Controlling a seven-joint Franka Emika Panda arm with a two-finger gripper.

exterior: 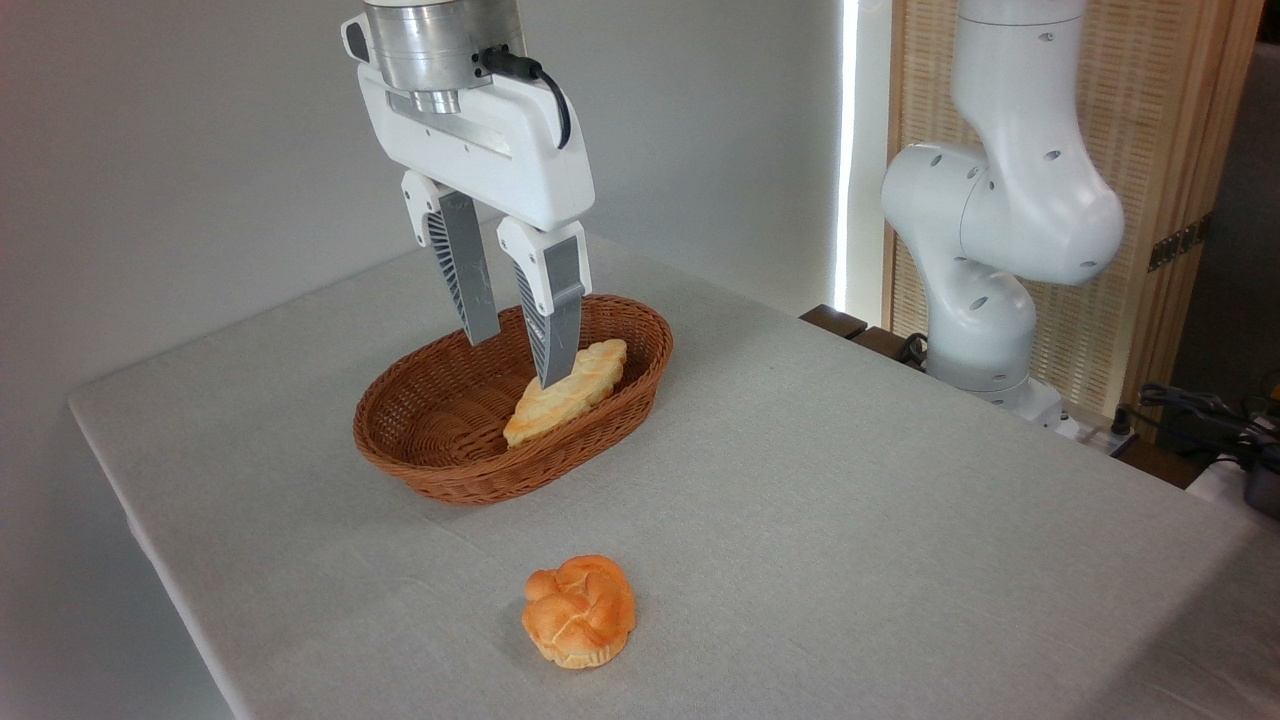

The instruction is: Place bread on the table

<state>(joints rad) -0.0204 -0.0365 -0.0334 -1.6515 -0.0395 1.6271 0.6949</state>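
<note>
The bread (pixel 579 611), a small round orange-golden bun with a braided top, lies on the grey-white table (pixel 850 480) near its front edge, well clear of everything. My gripper (pixel 515 362) hangs open above the brown wicker basket (pixel 440 470), fingers pointing down, with nothing between them. Its right fingertip stands in front of the pale leaf-shaped loaf (pixel 565 392) that rests inside the basket.
The arm's white base (pixel 985 300) rises at the table's back right corner. Cables and dark gear (pixel 1210 420) lie beyond the right edge. A grey wall runs behind the table on the left.
</note>
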